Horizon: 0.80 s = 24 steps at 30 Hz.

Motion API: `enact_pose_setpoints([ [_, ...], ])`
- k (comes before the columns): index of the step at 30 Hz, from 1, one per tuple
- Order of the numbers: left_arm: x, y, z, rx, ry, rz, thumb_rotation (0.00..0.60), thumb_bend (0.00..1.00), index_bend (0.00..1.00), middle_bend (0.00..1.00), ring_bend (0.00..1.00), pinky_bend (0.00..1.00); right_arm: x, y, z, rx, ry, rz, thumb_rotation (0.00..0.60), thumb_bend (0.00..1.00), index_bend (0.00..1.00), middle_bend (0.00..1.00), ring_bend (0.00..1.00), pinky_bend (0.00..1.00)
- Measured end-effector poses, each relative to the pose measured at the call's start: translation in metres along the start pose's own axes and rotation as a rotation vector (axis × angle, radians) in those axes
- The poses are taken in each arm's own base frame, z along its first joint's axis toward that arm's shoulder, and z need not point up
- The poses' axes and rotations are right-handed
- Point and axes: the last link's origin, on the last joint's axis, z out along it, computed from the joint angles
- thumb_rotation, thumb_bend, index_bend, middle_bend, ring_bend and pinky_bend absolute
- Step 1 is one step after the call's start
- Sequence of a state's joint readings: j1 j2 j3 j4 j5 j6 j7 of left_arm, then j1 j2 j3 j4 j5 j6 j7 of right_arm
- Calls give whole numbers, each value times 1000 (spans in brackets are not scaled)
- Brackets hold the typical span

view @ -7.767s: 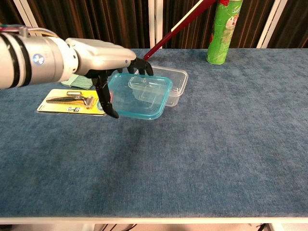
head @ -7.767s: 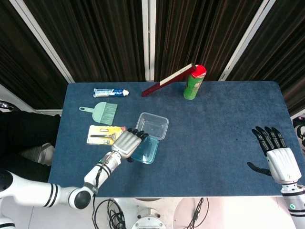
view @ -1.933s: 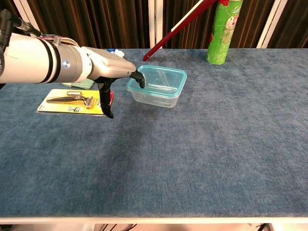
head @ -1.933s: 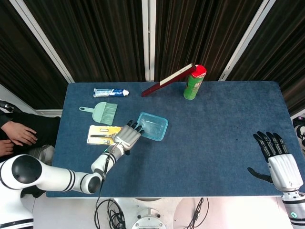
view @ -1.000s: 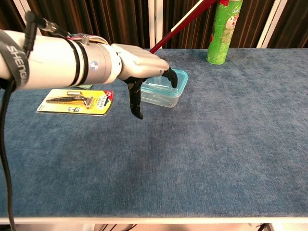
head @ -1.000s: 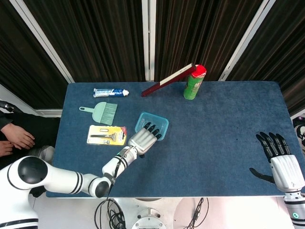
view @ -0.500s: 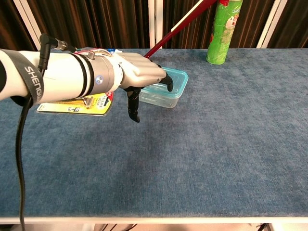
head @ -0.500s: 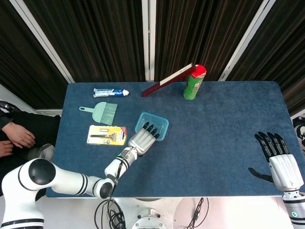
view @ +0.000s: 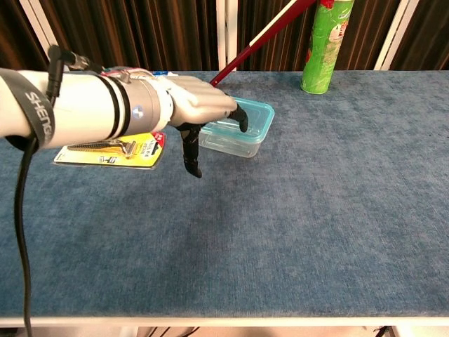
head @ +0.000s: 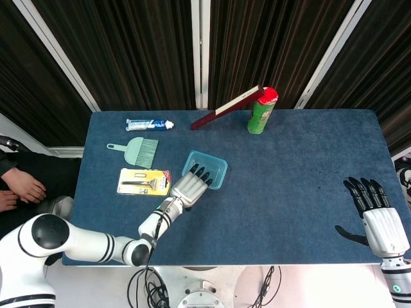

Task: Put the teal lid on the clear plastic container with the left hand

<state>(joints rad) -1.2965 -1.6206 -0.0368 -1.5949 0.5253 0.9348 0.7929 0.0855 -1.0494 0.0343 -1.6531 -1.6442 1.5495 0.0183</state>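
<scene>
Left hand lies flat, fingers spread and holding nothing, fingertips resting on the teal lid, which sits on the container mid-table, razor pack beside it; right hand hangs open over the table's right end.

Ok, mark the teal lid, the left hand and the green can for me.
teal lid point(head: 215, 168), head view, bare right part of its top.
left hand point(view: 200, 102), chest view, back of the hand above the lid.
green can point(head: 259, 115), head view, middle of its green side.
</scene>
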Motion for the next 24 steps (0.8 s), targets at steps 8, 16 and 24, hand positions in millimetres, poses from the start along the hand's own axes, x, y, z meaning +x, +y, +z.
enact_pose_setpoints([
  [8, 24, -50, -32, 74, 160, -274, 600, 51, 182, 94, 0, 16, 2, 9, 0, -12, -10, 26, 600, 26, 0, 63, 0, 0],
  [16, 2, -139, -108, 277, 377, -360, 600, 53, 174, 94, 0, 0, -1, 28, 0, -39, -16, 57, 600, 26, 0, 40, 0, 0],
  [24, -56, -188, -202, 451, 496, -307, 600, 54, 162, 94, 0, 0, -12, 35, -8, -74, 4, 98, 600, 32, 0, 0, 0, 0],
])
